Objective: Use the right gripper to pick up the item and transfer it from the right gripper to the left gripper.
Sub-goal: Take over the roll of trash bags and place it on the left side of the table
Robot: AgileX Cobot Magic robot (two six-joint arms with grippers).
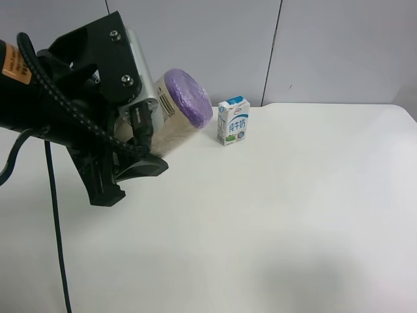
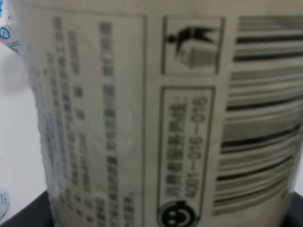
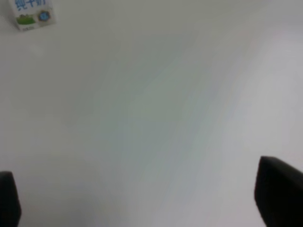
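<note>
Lifted clear of the white table (image 1: 293, 215) and tilted: the item (image 1: 186, 104), one purple end turned up toward the high camera, barcode label showing on the cream side just beside the silver block (image 1: 140, 65). Clamped by its cream body in the left gripper (image 1: 127, 177), at the exterior high view's left, with the black fingers (image 1: 104, 189) closed firmly on the roll from either side. Fills nearly the whole left wrist view at close range, the item (image 2: 142, 118) again: rows of small print, a boxed pictogram, a smiling-face mark and barcode bars, with dark finger tips just showing at the frame's edge on either side. Behind the block, on the arm, an orange sticker (image 1: 15, 65), and hanging below it a black braided cable (image 1: 55, 222). Upright on the table near the item but apart from it, toward the grey back wall: a small blue-and-white milk carton (image 1: 233, 120). Seen only in the right wrist view, the right gripper (image 3: 144, 198): jaws spread wide, two black tips at opposite edges of the picture, holding nothing, only blurred bare table between them. Hovers over the white surface, with the milk carton (image 3: 32, 13) at the edge of that view, well apart from the tips.
</note>
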